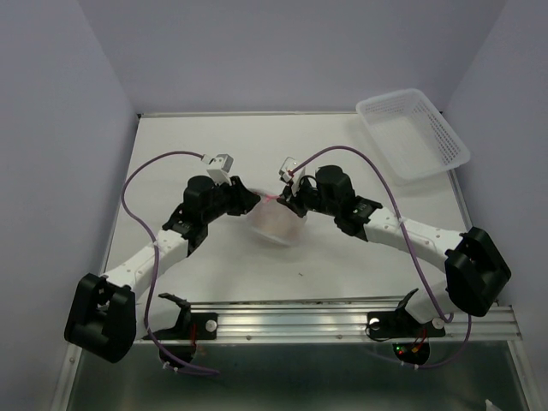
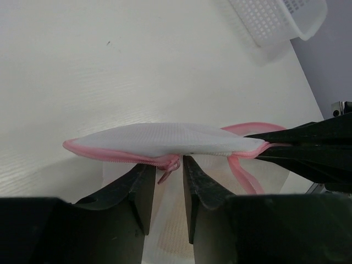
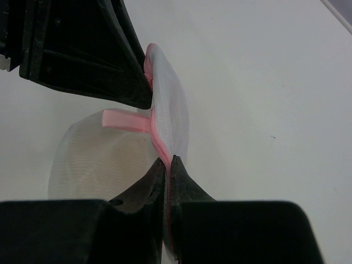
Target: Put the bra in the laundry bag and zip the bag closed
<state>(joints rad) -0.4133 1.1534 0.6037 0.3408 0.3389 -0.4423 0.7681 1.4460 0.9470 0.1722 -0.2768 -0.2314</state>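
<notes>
The laundry bag is held up over mid-table between both arms, white mesh with a pink zipper rim. A peach-beige mass, the bra, shows through the mesh inside it. In the left wrist view the lid is lifted, and the bag's mouth gapes below it. My right gripper is shut on the pink rim at the lid's edge. My left gripper is open, its fingers either side of the small zipper pull hanging from the rim, with a gap on both sides. Both grippers meet over the bag.
A white slotted plastic basket stands at the back right corner, tilted against the wall. Grey walls close in the table on the left, back and right. A metal rail runs along the near edge.
</notes>
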